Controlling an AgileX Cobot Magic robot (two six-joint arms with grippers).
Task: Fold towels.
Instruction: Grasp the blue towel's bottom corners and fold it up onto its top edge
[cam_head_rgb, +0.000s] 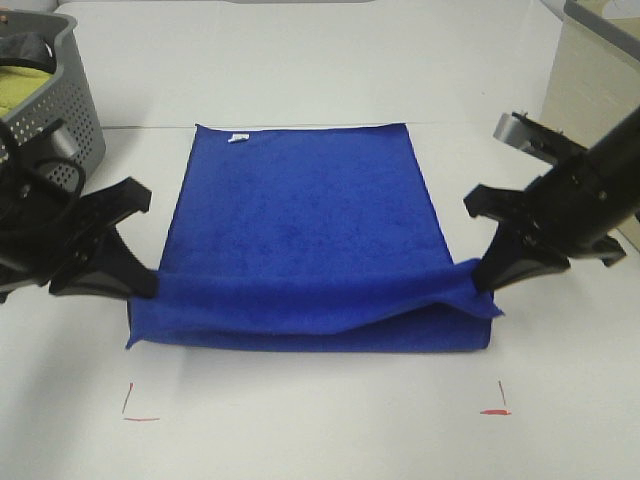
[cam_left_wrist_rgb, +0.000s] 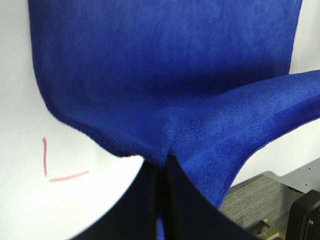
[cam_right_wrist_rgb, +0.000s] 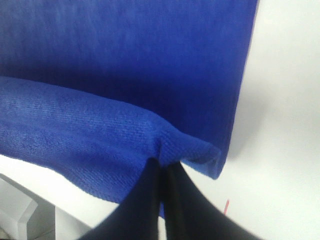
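First fold partway: left gripper (cam_head_rgb: 150, 285) and right gripper (cam_head_rgb: 480, 279) jaws clamped on royal-blue rectangular microfibre towel (cam_head_rgb: 300, 210) corners, 12 o'clock edge not yet reached

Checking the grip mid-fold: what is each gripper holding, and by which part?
Both hold the blue towel: the left gripper pinches the left end of its raised edge, the right gripper the right end.

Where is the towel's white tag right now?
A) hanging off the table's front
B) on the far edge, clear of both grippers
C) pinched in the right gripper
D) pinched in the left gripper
B: the white tag lies at the far edge of the blue towel, while the left gripper and right gripper are shut on the towel's near corners.
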